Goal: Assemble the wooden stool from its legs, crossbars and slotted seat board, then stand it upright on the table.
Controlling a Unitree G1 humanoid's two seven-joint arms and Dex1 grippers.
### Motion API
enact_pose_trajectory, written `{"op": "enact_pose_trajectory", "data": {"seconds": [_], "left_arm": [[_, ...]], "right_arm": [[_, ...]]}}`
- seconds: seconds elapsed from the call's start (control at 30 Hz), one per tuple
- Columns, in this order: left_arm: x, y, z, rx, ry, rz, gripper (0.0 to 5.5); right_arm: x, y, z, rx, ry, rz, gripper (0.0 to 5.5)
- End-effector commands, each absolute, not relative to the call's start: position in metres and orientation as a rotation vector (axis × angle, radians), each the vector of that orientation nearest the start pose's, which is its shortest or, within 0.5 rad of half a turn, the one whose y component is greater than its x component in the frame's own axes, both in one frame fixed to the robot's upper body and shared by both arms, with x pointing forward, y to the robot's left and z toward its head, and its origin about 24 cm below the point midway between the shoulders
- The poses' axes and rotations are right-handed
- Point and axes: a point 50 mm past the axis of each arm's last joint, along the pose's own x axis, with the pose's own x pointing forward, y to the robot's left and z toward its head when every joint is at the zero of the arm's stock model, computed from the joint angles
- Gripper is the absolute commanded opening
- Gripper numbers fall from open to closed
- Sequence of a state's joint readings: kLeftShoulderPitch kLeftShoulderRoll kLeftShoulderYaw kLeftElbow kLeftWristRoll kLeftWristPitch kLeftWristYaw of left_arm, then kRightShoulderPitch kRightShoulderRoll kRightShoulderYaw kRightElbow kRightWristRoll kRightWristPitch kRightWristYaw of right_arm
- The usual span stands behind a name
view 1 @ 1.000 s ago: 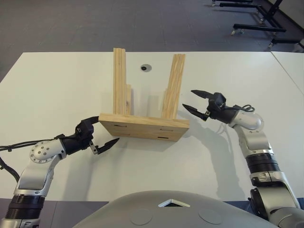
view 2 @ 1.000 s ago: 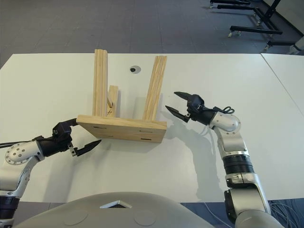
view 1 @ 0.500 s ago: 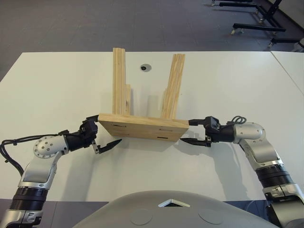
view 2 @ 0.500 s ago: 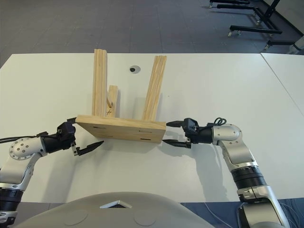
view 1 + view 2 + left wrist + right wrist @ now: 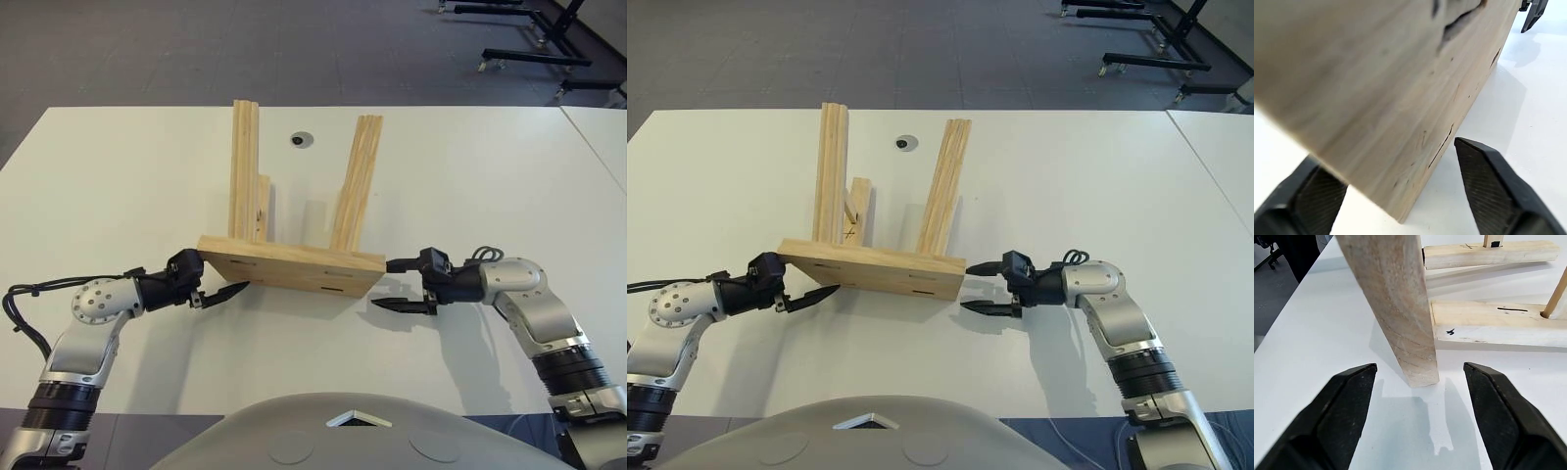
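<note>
The half-built stool is lying on its side in the middle of the white table [image 5: 118, 176]. Its seat board [image 5: 290, 267] is standing on edge nearest the robot with the long axis running left to right, and the legs [image 5: 355, 181] are pointing flat away toward the far edge. The left gripper [image 5: 217, 274] is straddling the board's left end with fingers spread and not clamping, and the right gripper [image 5: 385, 285] is sitting just off the right end, spread wide and holding nothing.

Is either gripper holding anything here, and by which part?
Right gripper: nothing, jaws open beside the seat board's right end. Left gripper sits around its left end; whether clamped, cannot tell.
</note>
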State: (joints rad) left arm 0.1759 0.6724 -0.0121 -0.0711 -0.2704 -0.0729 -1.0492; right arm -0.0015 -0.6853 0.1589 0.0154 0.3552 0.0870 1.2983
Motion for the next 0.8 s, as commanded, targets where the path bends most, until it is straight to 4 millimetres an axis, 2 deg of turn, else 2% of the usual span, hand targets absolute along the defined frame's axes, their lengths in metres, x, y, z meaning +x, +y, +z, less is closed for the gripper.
{"op": "enact_pose_trajectory", "data": {"seconds": [0.03, 0.13, 0.23, 0.57, 0.67, 0.8], "left_arm": [[0.192, 0.225, 0.054, 0.333, 0.256, -1.108, 2.81], [0.192, 0.225, 0.054, 0.326, 0.257, -1.124, 2.38], [0.191, 0.225, 0.054, 0.322, 0.262, -1.132, 2.2], [0.193, 0.228, 0.053, 0.317, 0.264, -1.128, 2.12], [0.189, 0.225, 0.055, 0.279, 0.269, -1.16, 2.12], [0.174, 0.222, 0.063, 0.147, 0.328, -1.261, 2.1]], "right_arm": [[0.208, -0.192, 0.046, -0.158, 0.36, 1.411, 3.27], [0.209, -0.188, 0.042, -0.151, 0.354, 1.412, 3.27], [0.209, -0.187, 0.039, -0.148, 0.351, 1.413, 3.27], [0.212, -0.181, 0.048, -0.145, 0.291, 1.444, 1.57], [0.213, -0.177, 0.054, -0.135, 0.27, 1.464, 1.47], [0.207, -0.171, 0.066, -0.063, 0.296, 1.513, 1.43]]}}
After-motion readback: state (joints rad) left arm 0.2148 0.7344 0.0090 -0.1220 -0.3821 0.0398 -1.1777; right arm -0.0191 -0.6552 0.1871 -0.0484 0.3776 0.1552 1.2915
